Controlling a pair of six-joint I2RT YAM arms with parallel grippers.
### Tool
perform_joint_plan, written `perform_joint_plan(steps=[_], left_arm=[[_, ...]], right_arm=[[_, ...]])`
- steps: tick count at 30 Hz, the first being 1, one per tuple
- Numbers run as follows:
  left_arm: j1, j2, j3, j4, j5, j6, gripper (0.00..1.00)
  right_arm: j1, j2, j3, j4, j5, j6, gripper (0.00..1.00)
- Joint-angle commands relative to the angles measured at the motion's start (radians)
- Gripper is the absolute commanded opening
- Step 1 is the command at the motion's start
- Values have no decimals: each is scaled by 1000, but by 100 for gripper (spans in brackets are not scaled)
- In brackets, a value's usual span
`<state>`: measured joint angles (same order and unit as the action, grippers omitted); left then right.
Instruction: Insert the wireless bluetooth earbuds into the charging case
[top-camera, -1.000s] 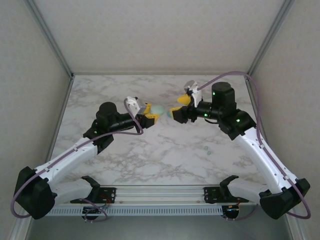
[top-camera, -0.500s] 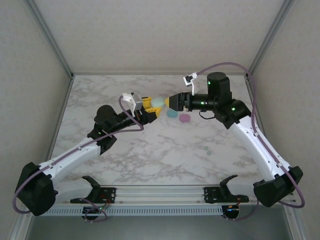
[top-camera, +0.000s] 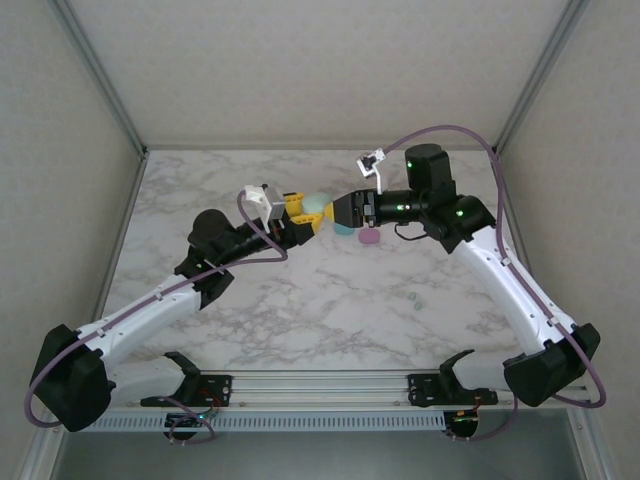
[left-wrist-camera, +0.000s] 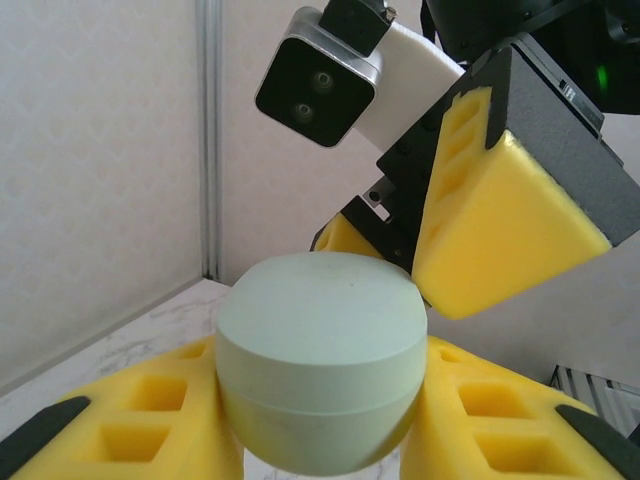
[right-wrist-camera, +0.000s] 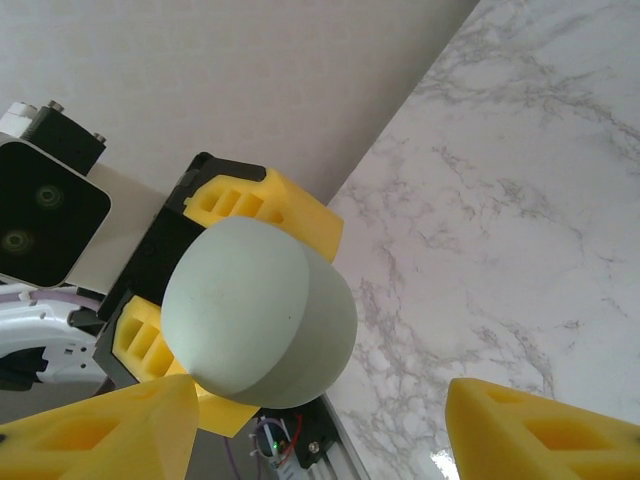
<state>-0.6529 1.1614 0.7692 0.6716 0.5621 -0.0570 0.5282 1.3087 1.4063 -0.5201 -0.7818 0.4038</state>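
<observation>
Left jaws tight on green case (left-wrist-camera: 320, 370), right jaws spread beside it; overhead, pink case (top-camera: 368, 238) beneath

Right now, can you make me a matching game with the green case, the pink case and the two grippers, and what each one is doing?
Things:
1. green case
2. pink case
3. left gripper
4. right gripper

States:
A. open
B. lying on the table
C. shut on the green case
D. held up off the table

Pairs: 1-D, 2-B, 3-C, 4-A.
</observation>
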Motion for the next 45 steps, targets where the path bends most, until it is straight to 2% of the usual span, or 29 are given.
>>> perform_joint_plan(steps=[1, 10, 24, 31, 35, 41, 45], left_arm=[[-10, -9, 39, 13, 4, -9, 16], [-11, -17, 48, -2, 46, -10, 15], [-13, -36, 36, -43, 36, 23, 15], [-14, -35, 37, -46, 39, 26, 15], [-16, -38, 35, -52, 33, 31, 16], [-16, -43, 36, -58, 27, 31, 16], [-17, -43, 37, -62, 16, 28, 16]], right_arm=[[7, 12, 22, 4, 27, -23, 67], [7, 5, 19, 67, 177, 5, 65], [7, 16, 39, 144, 190, 56, 68], [7, 16, 65, 100, 271, 70, 70], [7, 11, 68, 104, 258, 73, 71], [7, -2, 80, 84, 303, 64, 72], [7, -22, 74, 86, 209, 11, 73]])
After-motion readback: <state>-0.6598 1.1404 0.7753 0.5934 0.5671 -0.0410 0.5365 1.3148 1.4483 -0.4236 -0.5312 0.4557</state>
